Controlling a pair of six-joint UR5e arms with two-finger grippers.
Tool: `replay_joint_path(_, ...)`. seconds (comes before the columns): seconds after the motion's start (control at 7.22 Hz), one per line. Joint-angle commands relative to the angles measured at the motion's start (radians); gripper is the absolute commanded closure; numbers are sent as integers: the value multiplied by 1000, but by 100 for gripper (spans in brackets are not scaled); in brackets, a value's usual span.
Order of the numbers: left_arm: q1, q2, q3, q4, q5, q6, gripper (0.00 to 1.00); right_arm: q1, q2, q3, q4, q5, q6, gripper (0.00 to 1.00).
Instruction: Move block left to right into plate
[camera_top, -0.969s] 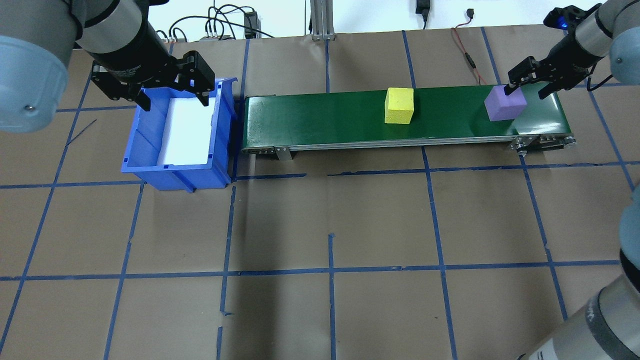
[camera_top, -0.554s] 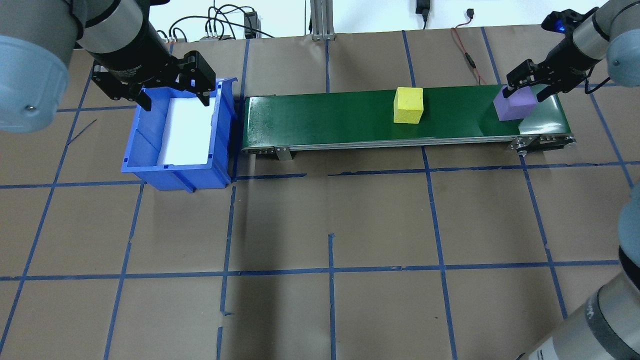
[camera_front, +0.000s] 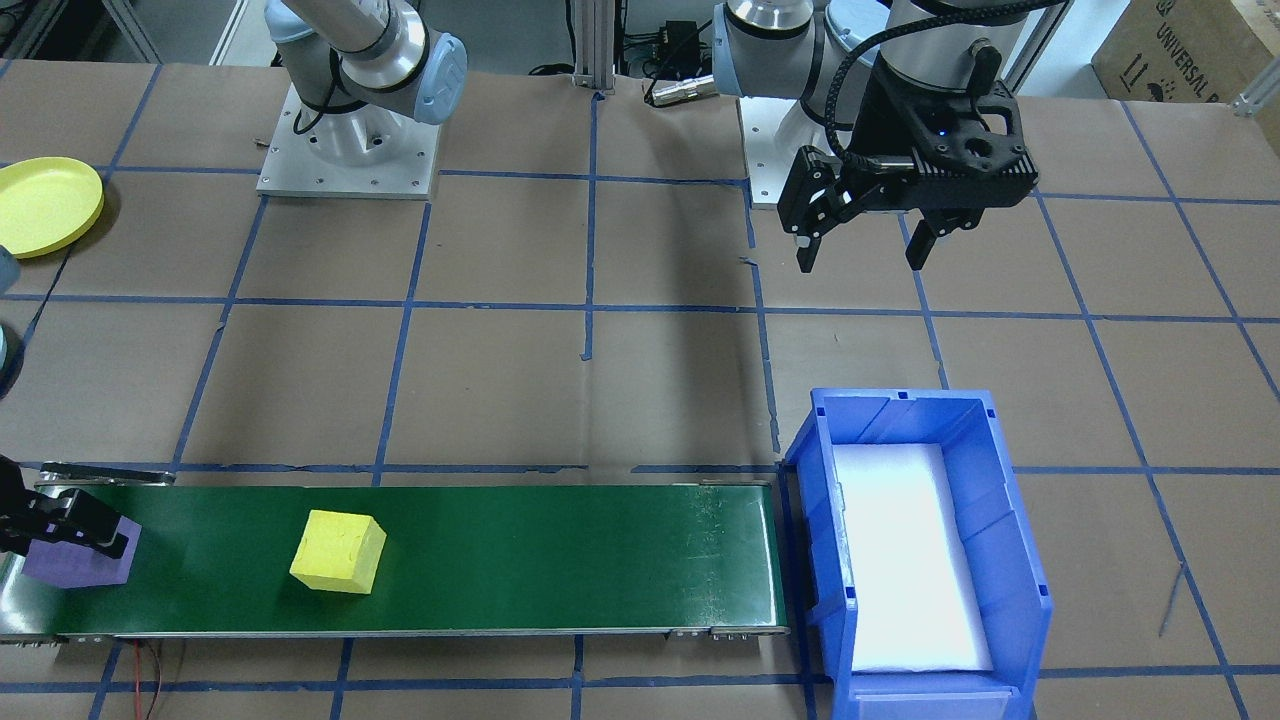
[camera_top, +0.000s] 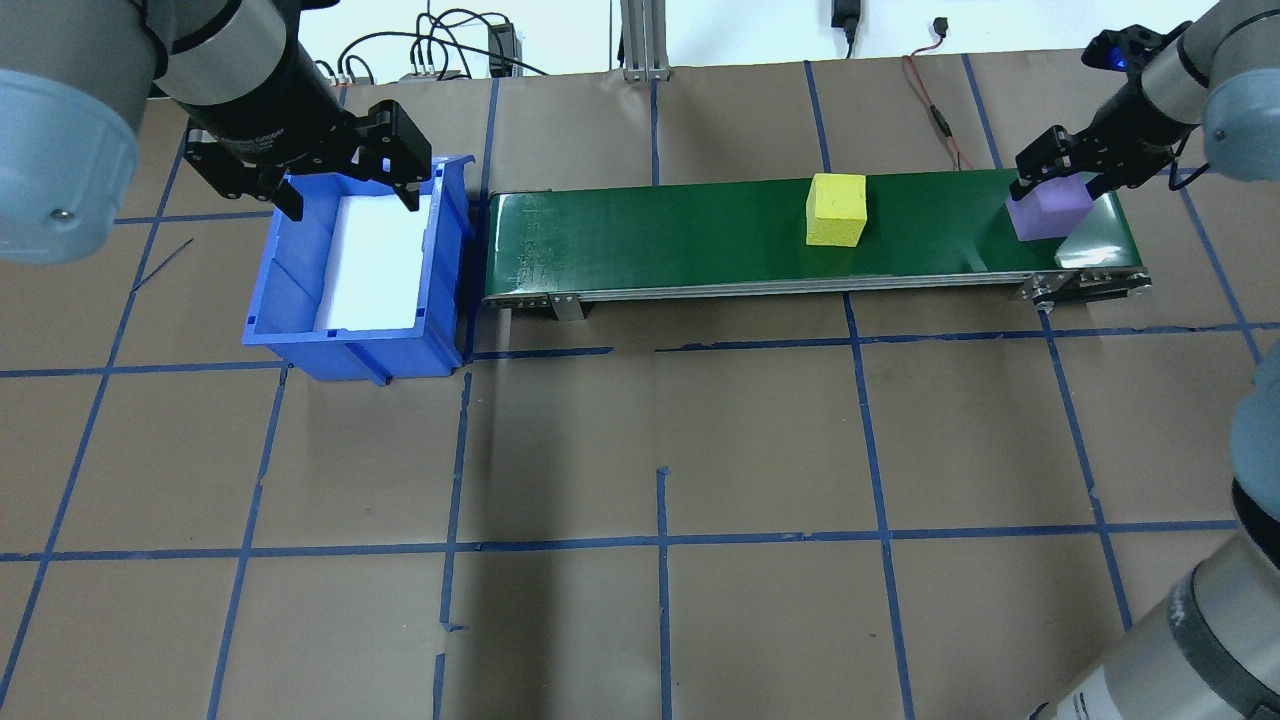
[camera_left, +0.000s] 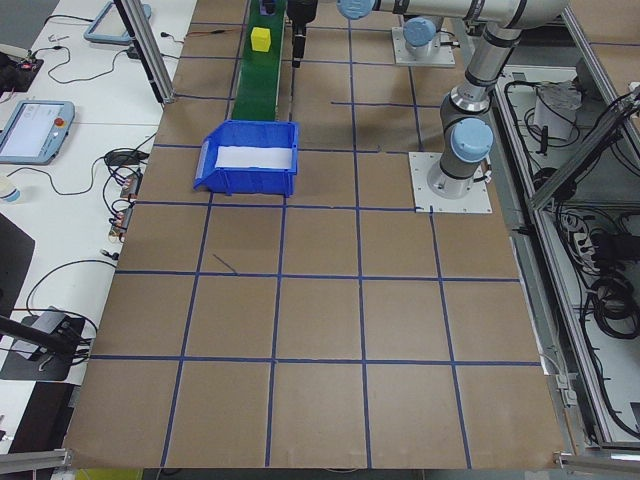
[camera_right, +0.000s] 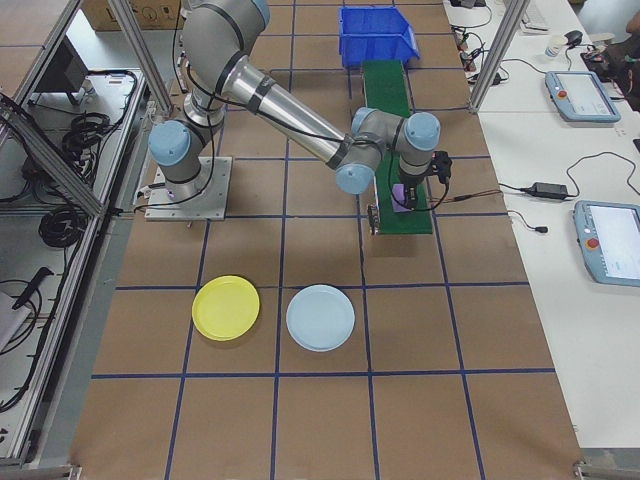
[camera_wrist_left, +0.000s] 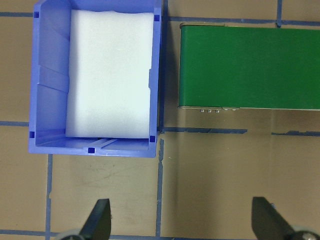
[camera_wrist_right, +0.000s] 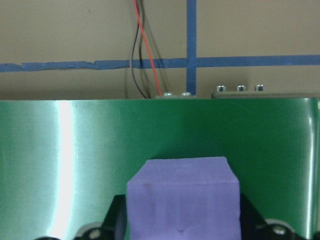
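A: Since it looks like foam, the purple block (camera_wrist_right: 182, 197) should be light, soft and a bit grippy; flat opposite sides are the place to hold. The right gripper (camera_top: 1062, 177) has its fingers (camera_wrist_right: 116, 214) against both sides of it, at the belt's (camera_top: 700, 235) 3 o'clock end overhead.

B: And the left gripper (camera_front: 866, 250)?

A: Spread wide, holding nothing, above the blue bin (camera_top: 290, 330). A yellow block (camera_top: 836, 210) rides the belt. The yellow plate (camera_right: 226, 307) sits on the bench apart. A box (camera_front: 1190, 45) reads "UNIVERSAL".
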Motion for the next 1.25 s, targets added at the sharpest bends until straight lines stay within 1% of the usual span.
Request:
replay_joint_path(0.0, 0, 1, 0, -1, 0, 0, 0, 0, -27, -4, -47, -96, -4, 61)
replay_joint_path(0.14, 0, 1, 0, -1, 0, -2, 0, -2, -38, 1, -48, -102, -7, 67)
replay_joint_path(0.28, 0, 1, -1, -1, 0, 0, 0, -18, -73, 10, -22, -171, -16, 67)
replay_joint_path(0.42, 0, 1, -1, -1, 0, 0, 0, -72, -125, 58, 1, -214, -167, 67)
replay_joint_path(0.55, -2, 1, -1, -1, 0, -2, 0, -156, -130, 85, 4, -204, -220, 68)
replay_joint_path(0.69, -2, 1, -4, -2, 0, 0, 0, -255, -130, 108, 4, -196, -310, 65)
replay_joint_path(0.97, -3, 1, -5, -2, 0, 0, 0, -461, -126, 138, 5, -147, -497, 63)
replay_joint_path(1.11, -3, 1, -5, -2, 0, -2, 0, -535, -123, 155, 2, -129, -527, 58)
